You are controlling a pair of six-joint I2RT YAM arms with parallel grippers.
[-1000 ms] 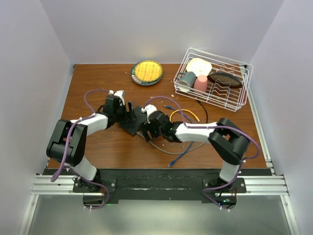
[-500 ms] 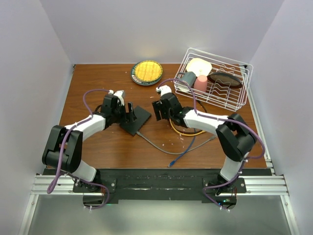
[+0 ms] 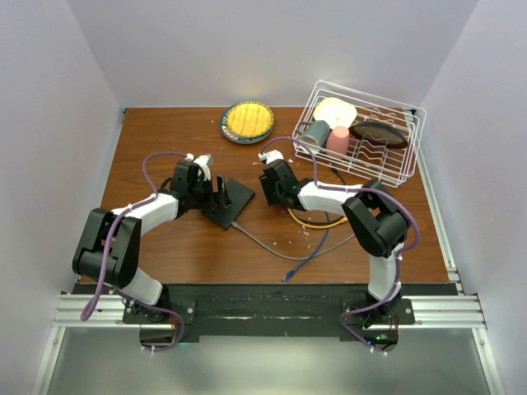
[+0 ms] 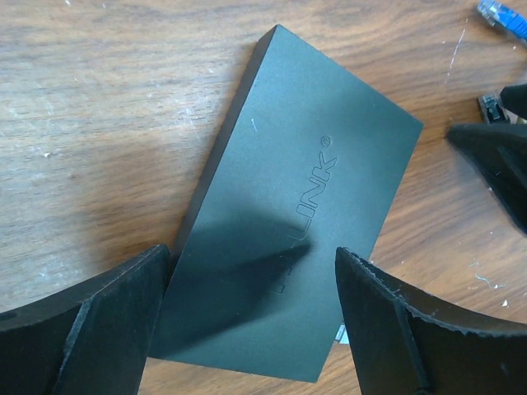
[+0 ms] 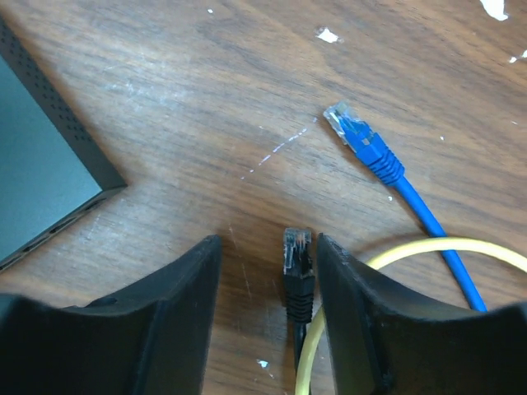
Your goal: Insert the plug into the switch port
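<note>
Currently the right gripper (image 5: pixel 268 247) is part open, its fingers (image 5: pixel 165 313) about half apart, low over the table (image 3: pixel 165 140). The black plug (image 5: pixel 297 255) lies flat on the wood between them, contact end toward 12 o'clock. It sits very near the finger at its 3 o'clock, with a clear gap at 9 o'clock, and is not grasped. Its lead runs back toward 6 o'clock.

A yellow cable (image 5: pixel 428 245) arcs at 4 o'clock of the plug. A blue plug (image 5: pixel 354 132) lies at 1 o'clock, apart from the black one.

Only one corner of the switch (image 5: pixel 33 148) shows in the right wrist view, at 9 to 10 o'clock of the plug and well apart from it. One of its edges carries small vent holes. Port (image 5: pixel 53 228): one of the dark slots along the adjoining edge.

The left gripper (image 4: pixel 251 253) has its jaws set at the switch's width, one finger at each long side of the near end. They do not clamp it, only flank it. The switch lies flat, lettered face up.

In the top view the switch sits mid-table, with the left gripper at its 9 o'clock and the right at its 3 o'clock, apart. A grey cable (image 3: pixel 263 243) leaves the switch's 6 o'clock edge and trails toward 4 o'clock. A plate (image 3: pixel 247 121) is at the table's 12 o'clock and a rack (image 3: pixel 370 95) at 1 to 2 o'clock.
</note>
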